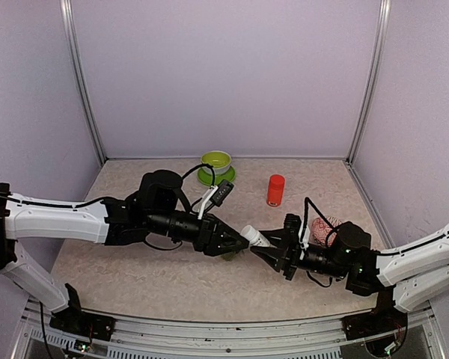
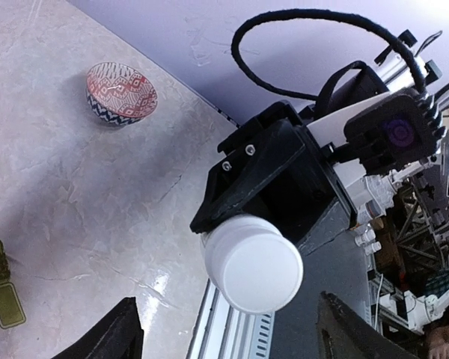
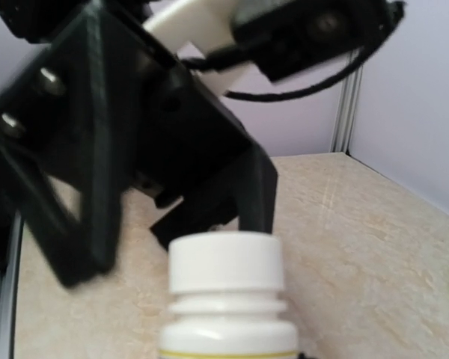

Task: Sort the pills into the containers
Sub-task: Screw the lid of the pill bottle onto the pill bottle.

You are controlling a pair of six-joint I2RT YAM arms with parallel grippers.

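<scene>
A white pill bottle [image 1: 252, 235] with a white cap [image 2: 253, 262] hangs above the table's middle, and my right gripper [image 1: 265, 244] is shut on its body. My left gripper [image 2: 233, 338] faces the cap end-on. Its fingers [image 2: 122, 333] stand wide apart, with a gap to the cap on each side. In the right wrist view the bottle [image 3: 224, 299] fills the bottom, with the left arm's dark fingers [image 3: 256, 187] behind its cap. The dark green containers [image 2: 0, 288] lie on the table below, mostly hidden under the grippers in the top view. No pills show.
A red bottle [image 1: 275, 190] stands at the back right of centre. A lime-green bowl on a saucer [image 1: 216, 163] sits at the back. A red-and-white patterned bowl [image 2: 121, 91] rests behind my right arm. The metal front rail [image 1: 232, 329] runs along the near edge.
</scene>
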